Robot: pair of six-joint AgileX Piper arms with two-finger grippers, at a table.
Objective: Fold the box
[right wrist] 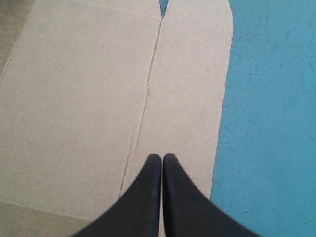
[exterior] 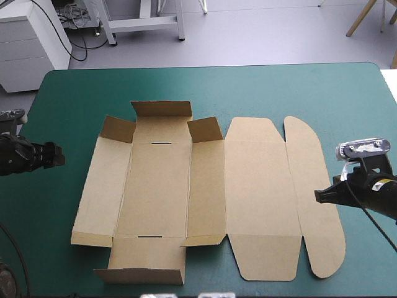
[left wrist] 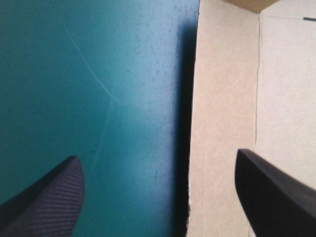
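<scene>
The brown box (exterior: 205,186) lies spread out as a cut sheet in the middle of the table. Its small corner flaps (exterior: 118,129) and far end flap (exterior: 162,109) are raised a little. My left gripper (exterior: 61,155) hovers over the cover just left of the box, and in the left wrist view the left gripper (left wrist: 157,155) is open, one finger over the box's left side panel (left wrist: 222,98). My right gripper (exterior: 317,195) is shut with nothing in it, its tip (right wrist: 162,155) over the rounded lid flap (right wrist: 192,98) at the box's right end.
Teal-green cover (exterior: 56,211) shows in a strip left of the box and in a wider one (exterior: 360,124) to its right. The table's far edge (exterior: 211,67) runs well beyond the box. The near end flap (exterior: 146,273) lies close to the front edge.
</scene>
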